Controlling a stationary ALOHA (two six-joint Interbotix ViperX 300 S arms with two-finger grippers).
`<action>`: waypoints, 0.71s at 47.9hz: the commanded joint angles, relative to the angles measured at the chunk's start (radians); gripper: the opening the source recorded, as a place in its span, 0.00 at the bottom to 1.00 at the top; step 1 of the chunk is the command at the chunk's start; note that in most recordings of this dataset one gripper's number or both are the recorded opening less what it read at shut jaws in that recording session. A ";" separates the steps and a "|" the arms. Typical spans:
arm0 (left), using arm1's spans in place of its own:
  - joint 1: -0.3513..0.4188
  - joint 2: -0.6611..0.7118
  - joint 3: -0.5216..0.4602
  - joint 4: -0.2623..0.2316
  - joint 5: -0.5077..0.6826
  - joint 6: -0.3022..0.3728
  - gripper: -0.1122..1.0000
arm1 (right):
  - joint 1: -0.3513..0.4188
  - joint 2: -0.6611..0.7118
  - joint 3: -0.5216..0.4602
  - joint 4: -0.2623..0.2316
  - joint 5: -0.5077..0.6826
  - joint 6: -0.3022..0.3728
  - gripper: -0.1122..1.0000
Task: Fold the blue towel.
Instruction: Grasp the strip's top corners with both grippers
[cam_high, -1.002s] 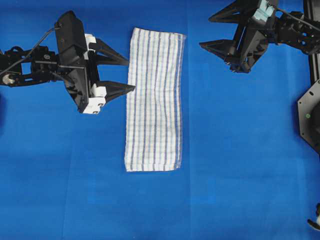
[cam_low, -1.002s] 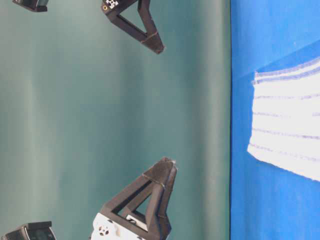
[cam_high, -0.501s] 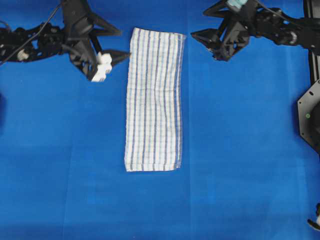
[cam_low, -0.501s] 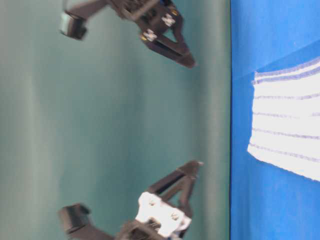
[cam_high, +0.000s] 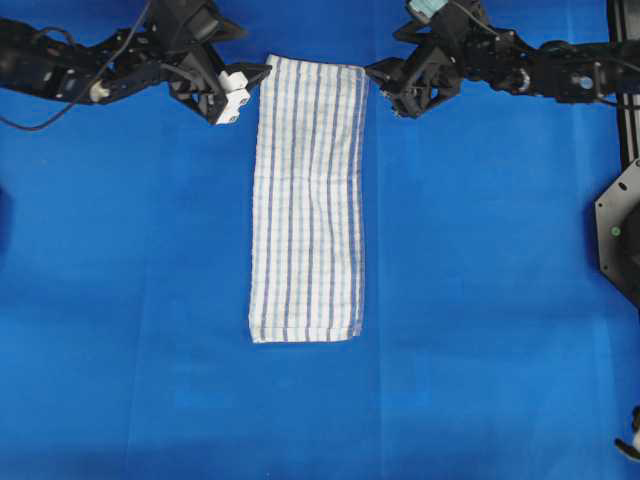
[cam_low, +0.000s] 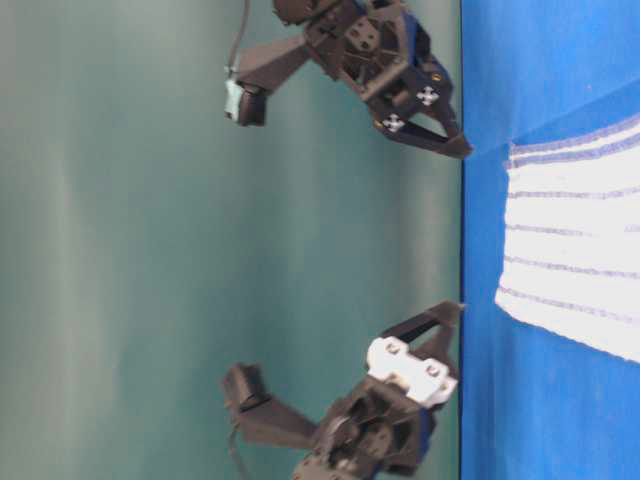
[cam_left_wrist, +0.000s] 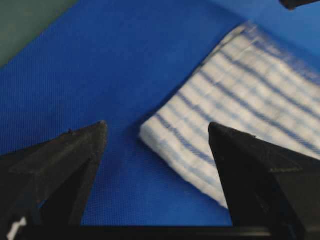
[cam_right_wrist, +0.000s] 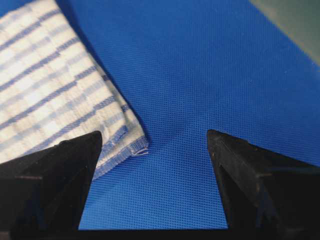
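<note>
Towel (cam_high: 308, 200) lies flat and lengthwise on the blue table covering (cam_high: 480, 300), a long narrow strip running from the far edge of the overhead view down toward the near side, striped blue on white, with no fold yet begun in this direction.

My left gripper (cam_high: 240, 85) sits just beside the far-left corner of the strip; my right gripper (cam_high: 385, 88) sits just beside the far-right corner. Both stand spread wide and grasp nothing. The left wrist view shows the corner lying between my two fingers but ahead of the tips, cloth untouched. The right wrist view shows the matching corner, with a loose thread at its hem, just inside my left-hand finger, again not pinched.

Step in hand, by my judgement: approach to the two far corners, ahead of a pinch.

Next move calls for both grippers to advance a little and settle low, so one finger of each slides under or presses onto its corner before closing. I cannot tell from the table-level view whether my fingertips touch the covering. Risk noted: catching the blue covering together with the hem, or closing unevenly and skewing the strip.
</note>
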 joint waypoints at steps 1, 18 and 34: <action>0.003 0.028 -0.040 0.003 -0.014 -0.002 0.79 | 0.011 0.018 -0.032 0.014 -0.014 -0.002 0.87; 0.003 0.120 -0.084 0.003 -0.015 -0.011 0.79 | 0.037 0.138 -0.087 0.055 -0.043 0.000 0.87; 0.003 0.138 -0.080 0.003 -0.015 -0.012 0.45 | 0.051 0.150 -0.092 0.063 -0.038 -0.012 0.65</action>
